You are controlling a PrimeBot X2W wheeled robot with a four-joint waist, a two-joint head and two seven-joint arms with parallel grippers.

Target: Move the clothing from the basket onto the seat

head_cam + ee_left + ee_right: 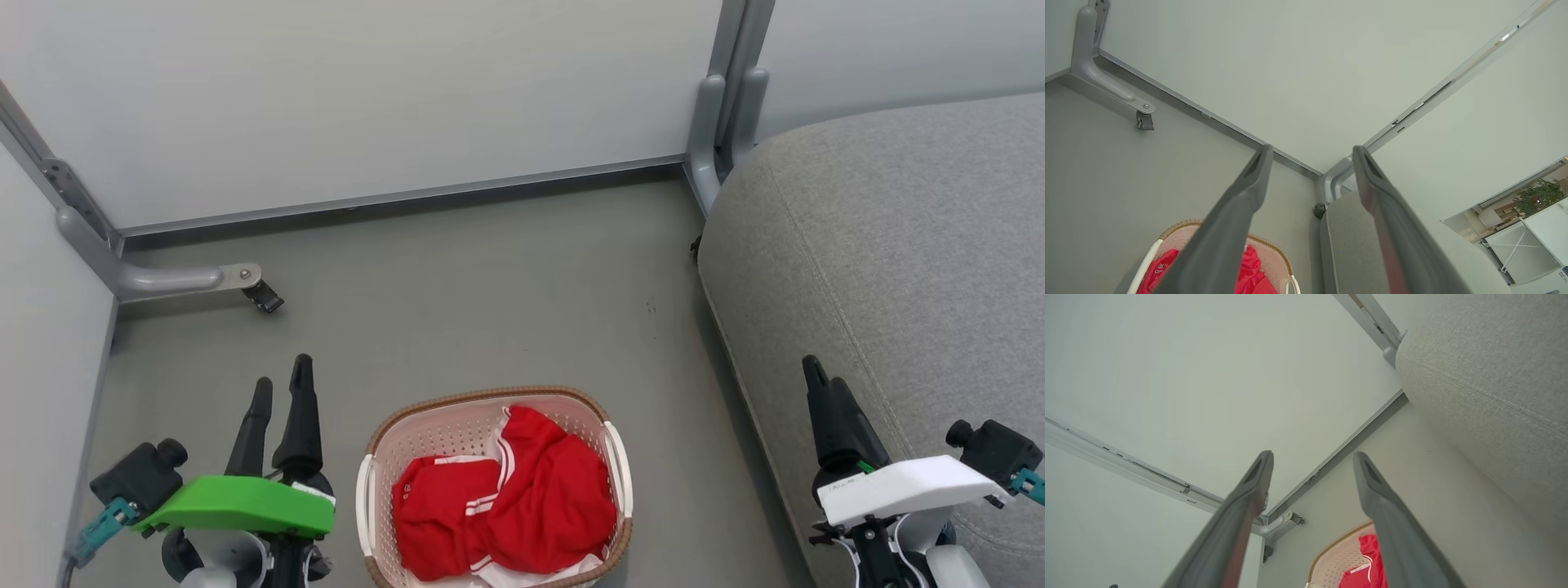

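Inside the basket [441,433] lies the clothing [539,498], white lettering [1160,268] unreadable; left gripper [282,371] and right gripper [1312,457] hold fingers [1249,192] apart.

Pretty bare corner here: grey floor [457,278], pale partition panels [367,90] on a grey metal foot [163,279] with a caster [265,298]. Leafy plant [1537,198] visible beyond the panels.

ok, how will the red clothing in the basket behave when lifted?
Likely floppy: the clothing lies crumpled in the basket, so it should drape from a pinch. Probably light, since the fabric looks thin. Its folds overlap, so lifting one part may drag the rest along.
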